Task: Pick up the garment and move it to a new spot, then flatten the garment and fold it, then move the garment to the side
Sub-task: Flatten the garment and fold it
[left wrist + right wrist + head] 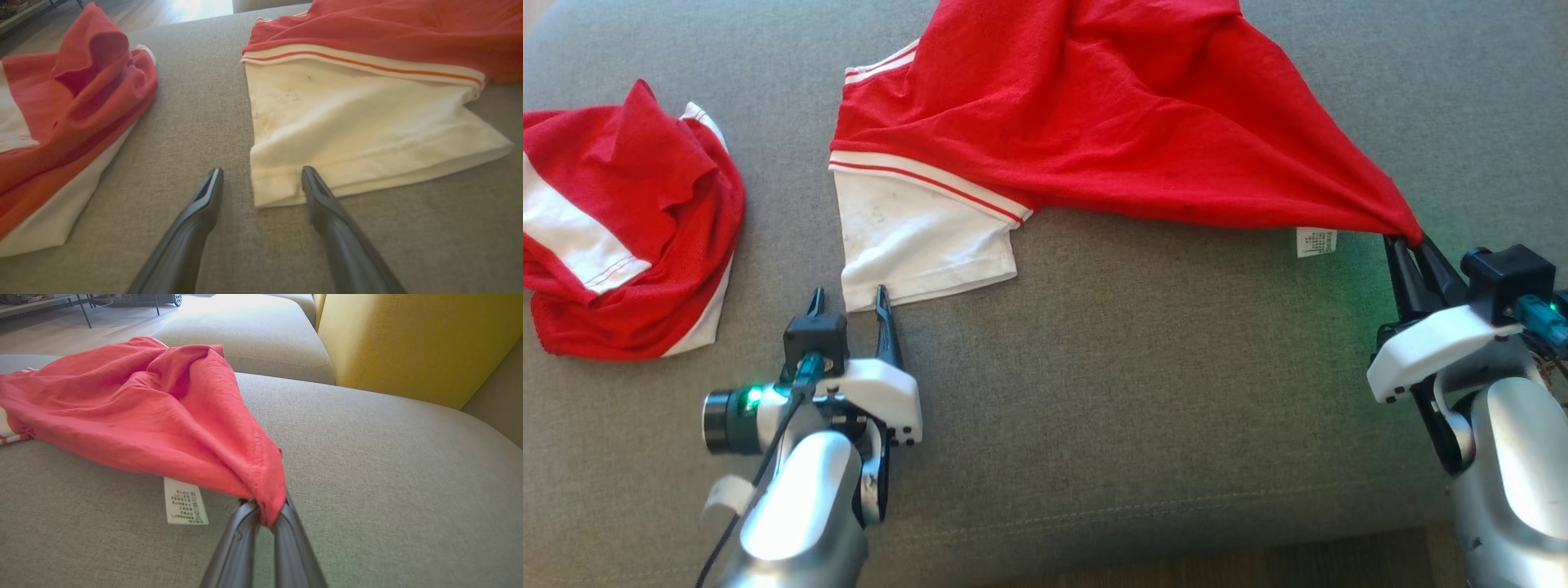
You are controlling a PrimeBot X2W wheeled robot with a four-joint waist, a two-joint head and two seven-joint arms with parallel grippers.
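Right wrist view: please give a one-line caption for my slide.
Right gripper shut on a corner of the red garment, white care label showing, over the grey sofa cushion.

We find one piece of print: a small white care label (1316, 242) sticking out from under the lower edge of the red garment (1111, 106) and lying flat on the grey sofa cushion (1135, 367), toward its right side. It carries rows of tiny dark characters, all too small for us to read. No other writing is legible.

red and white garment (1111, 114), grey sofa (1143, 367)
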